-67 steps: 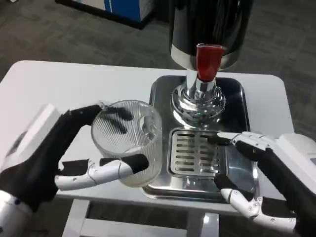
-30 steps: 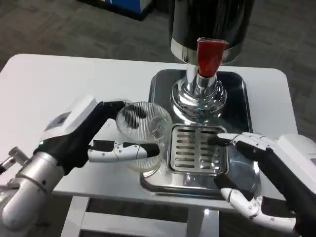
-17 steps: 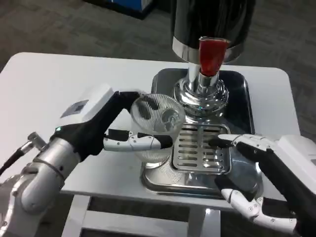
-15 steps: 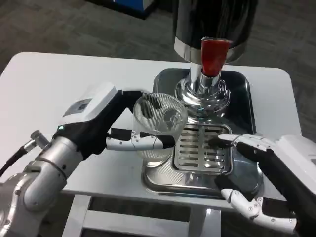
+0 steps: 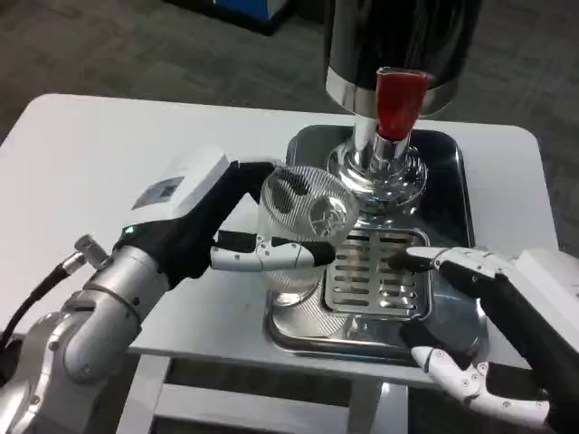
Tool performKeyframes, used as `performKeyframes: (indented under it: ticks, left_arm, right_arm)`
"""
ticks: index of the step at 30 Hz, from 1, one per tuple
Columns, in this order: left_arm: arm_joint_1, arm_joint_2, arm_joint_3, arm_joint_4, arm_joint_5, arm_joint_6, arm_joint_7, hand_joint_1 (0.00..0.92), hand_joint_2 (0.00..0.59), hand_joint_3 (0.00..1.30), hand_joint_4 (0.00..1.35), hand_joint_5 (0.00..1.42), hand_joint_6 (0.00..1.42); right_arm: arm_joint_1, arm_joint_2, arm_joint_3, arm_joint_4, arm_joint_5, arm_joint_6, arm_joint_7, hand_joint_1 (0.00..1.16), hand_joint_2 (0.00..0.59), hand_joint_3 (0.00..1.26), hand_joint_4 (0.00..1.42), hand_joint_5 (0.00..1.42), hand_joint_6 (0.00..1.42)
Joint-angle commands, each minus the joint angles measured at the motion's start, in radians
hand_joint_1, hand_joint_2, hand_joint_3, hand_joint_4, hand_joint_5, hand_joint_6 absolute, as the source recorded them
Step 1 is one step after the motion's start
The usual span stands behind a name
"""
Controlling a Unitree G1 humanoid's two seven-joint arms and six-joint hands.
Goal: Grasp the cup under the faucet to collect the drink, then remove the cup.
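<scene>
Clear ribbed cup [image 5: 303, 226], red faucet handle [image 5: 401, 101], shiny silver slotted tray [image 5: 452, 181], white table [image 5: 109, 172].

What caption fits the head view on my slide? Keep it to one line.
Left hand holds the ribbed glass cup over the drip tray's left edge, near the red-handled faucet.

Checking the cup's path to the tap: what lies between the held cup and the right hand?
In the head view, only the slotted drip grate of the steel tray lies between the cup and the right hand.
</scene>
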Motion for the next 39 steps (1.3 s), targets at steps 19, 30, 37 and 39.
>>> performKeyframes:
  ticks: [19,30,37,39]
  left_arm:
    - [0.055,-0.040,-0.016,-0.004,0.008,-0.055,0.072,0.369,0.180,0.56,0.51,0.43,0.28]
    - [0.038,-0.086,-0.004,0.010,-0.001,-0.061,0.112,0.301,0.193,0.53,0.48,0.42,0.28]
    - [0.036,-0.088,-0.014,0.021,0.015,-0.070,0.126,0.296,0.194,0.53,0.48,0.42,0.28]
    - [0.032,-0.087,-0.019,0.027,0.020,-0.070,0.126,0.295,0.194,0.53,0.48,0.42,0.28]
  right_arm:
    - [0.019,0.012,-0.003,-0.015,0.004,-0.004,-0.003,0.41,0.453,0.26,0.24,0.18,0.14]
    - [0.025,0.010,-0.025,-0.019,0.015,-0.004,0.005,0.41,0.453,0.26,0.24,0.18,0.14]
    - [0.025,0.007,-0.036,-0.018,0.024,-0.002,0.006,0.41,0.453,0.26,0.24,0.18,0.14]
    - [0.027,0.006,-0.039,-0.016,0.027,-0.002,0.006,0.41,0.453,0.26,0.24,0.18,0.14]
